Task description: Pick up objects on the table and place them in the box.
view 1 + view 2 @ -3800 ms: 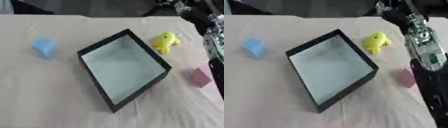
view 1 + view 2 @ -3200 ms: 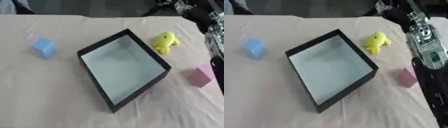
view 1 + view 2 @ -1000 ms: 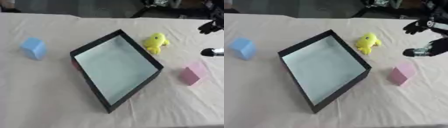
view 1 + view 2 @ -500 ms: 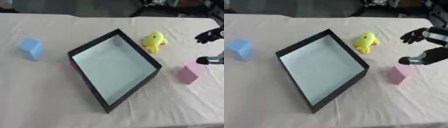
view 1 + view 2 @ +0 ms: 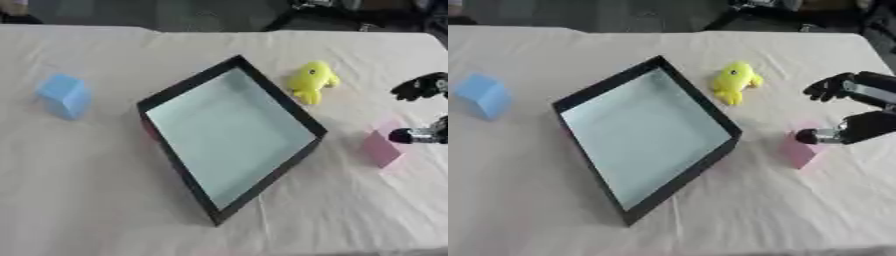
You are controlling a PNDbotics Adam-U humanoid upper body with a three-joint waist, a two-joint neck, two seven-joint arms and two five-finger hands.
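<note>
Fingers of the right hand (image 5: pixel 846 107) spread apart above the pink block (image 5: pixel 799 150), the upper ones curled a little near the far side and the thumb (image 5: pixel 815 135) reaching in low, its tip just over the block's top edge. The hand comes in from the right edge of the view, palm turned toward the desk's (image 5: pixel 737 220) middle, and it holds nothing; whether the thumb tip touches the block cannot be told.

The pink block sits on the cloth-covered desk to the right of the box (image 5: pixel 647 131), near its right corner but apart from it. The box is a shallow black-walled tray with a pale bluish floor, lying askew with one corner pointing away from the robot and one toward it; nothing lies inside.

A yellow toy (image 5: pixel 734 81) rests just beyond the box's upper right wall, close to it, and well clear of the hand. A blue block (image 5: pixel 481 95) stands alone far off on the left side of the desk, well apart from the box. The left hand shows in neither view.
</note>
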